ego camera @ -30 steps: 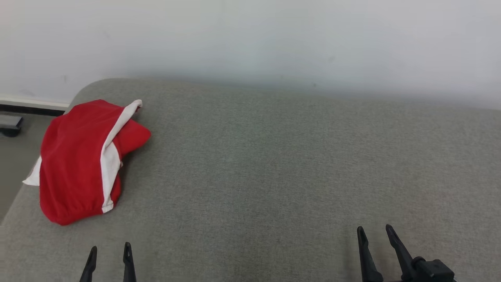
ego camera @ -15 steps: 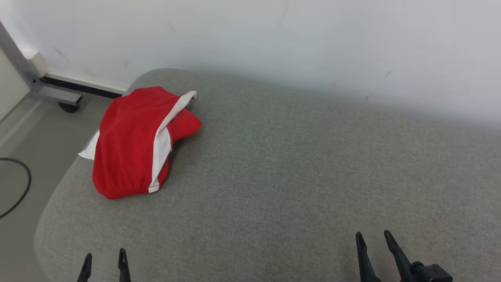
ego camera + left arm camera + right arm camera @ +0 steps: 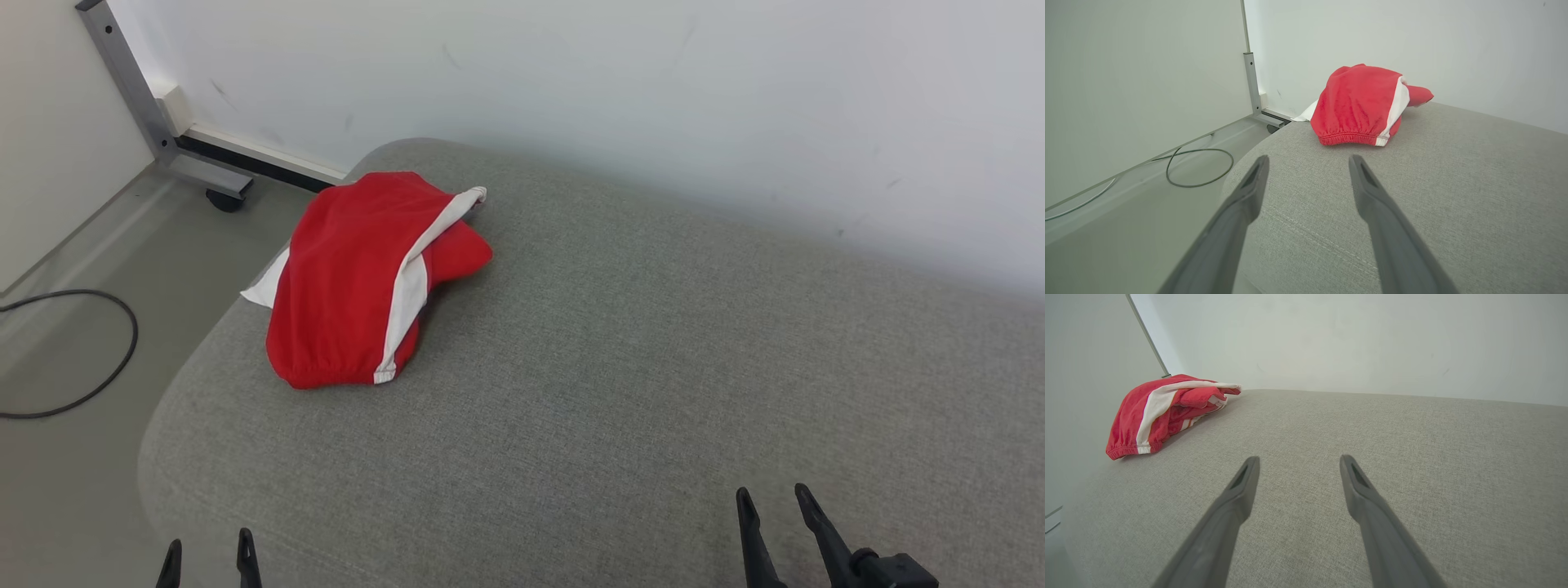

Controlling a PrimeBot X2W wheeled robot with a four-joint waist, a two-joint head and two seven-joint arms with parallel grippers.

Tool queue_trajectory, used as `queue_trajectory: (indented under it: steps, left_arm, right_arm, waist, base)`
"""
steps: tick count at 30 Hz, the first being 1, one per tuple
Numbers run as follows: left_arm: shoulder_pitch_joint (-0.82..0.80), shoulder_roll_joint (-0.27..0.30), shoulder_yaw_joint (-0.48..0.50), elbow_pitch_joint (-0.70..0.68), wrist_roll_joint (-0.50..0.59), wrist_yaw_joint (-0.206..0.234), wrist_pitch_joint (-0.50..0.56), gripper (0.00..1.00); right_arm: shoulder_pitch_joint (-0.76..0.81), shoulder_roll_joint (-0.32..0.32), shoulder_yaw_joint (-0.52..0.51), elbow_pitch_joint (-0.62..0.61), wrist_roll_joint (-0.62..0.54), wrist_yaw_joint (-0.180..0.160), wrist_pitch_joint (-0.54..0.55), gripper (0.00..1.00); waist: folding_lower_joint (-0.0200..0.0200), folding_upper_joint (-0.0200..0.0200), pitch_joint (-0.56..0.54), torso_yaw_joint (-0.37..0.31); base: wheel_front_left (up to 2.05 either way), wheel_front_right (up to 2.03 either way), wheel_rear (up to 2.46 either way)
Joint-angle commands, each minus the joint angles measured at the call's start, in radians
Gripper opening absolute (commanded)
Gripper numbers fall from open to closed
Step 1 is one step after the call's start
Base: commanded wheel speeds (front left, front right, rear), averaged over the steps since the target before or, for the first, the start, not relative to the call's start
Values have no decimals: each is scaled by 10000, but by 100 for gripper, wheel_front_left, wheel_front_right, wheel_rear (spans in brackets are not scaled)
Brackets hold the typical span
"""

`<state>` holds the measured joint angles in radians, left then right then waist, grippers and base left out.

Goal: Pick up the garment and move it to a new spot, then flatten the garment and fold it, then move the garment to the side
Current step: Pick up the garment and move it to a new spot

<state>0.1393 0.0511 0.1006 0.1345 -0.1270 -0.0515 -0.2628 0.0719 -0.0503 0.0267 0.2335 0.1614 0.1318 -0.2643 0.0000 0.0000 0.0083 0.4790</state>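
Lying bunched in a heap, the red garment (image 3: pixel 367 278) with white stripes is being left untouched near the rounded corner of the grey cushion (image 3: pixel 653 367), its elastic hem turned toward the robot. Nothing is being gripped. The left gripper (image 3: pixel 208 545) is being held with its two fingers spread apart and empty, and the right gripper (image 3: pixel 771 496) is being held the same way, released and bare. Both are being carried low over the near edge of the cushion, probably so that the view ahead is not blocked while a reach is being lined up.

Seen along the left gripper (image 3: pixel 1308 163), the garment (image 3: pixel 1359 106) is sitting ahead of the fingertips and slightly to their right, well apart from them, with bare cushion between. Seen along the right gripper (image 3: pixel 1298 463), the garment (image 3: pixel 1151 412) is lying ahead of the fingers and far off to their left, so the left arm is judged better placed for the first pick. The wide spread is likely being held so that a thick fold can be taken in.

A dark cable (image 3: pixel 133 333) is lying on the floor out beyond the left finger of the left gripper, and a metal post (image 3: pixel 122 82) is standing beyond the garment. Neither is being touched. The pick-up is judged not yet begun.
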Motion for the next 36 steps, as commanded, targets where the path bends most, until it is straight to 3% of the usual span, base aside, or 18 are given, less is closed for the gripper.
queue_trajectory:
  steps: [1, 10, 17, 25, 36]
  left_arm:
    - [59, -13, 28, -1, -115, 31, -32, 100]
    - [54, -13, 135, 5, -191, 244, -32, 100]
    - [-455, -13, 504, -29, -763, 329, -33, 100]
    - [-2055, -13, 1114, 178, -1118, 41, -32, 100]
    - [-4976, 226, 2286, 1485, -1088, -721, -32, 100]
  right_arm:
    - [118, 2, 13, -17, 45, -21, -5, 100]
    - [56, 2, 63, 11, -11, -21, -5, 100]
    - [-219, 1, 92, -4, -166, -21, -5, 100]
    - [-611, 1, -13, -132, -358, -21, -5, 100]
    - [-1343, 2, -130, -286, -528, -21, -3, 100]
  waist:
    - [0, 0, 2, 55]
    - [0, 0, 25, 61]
    - [0, 0, 333, -426]
    - [0, 0, 1062, -1291]
    - [0, 0, 2115, -2519]
  base:
    - [0, 0, 0]
    - [0, 0, 0]
    - [0, 0, 0]
    - [0, 0, 0]
    - [0, 0, 0]
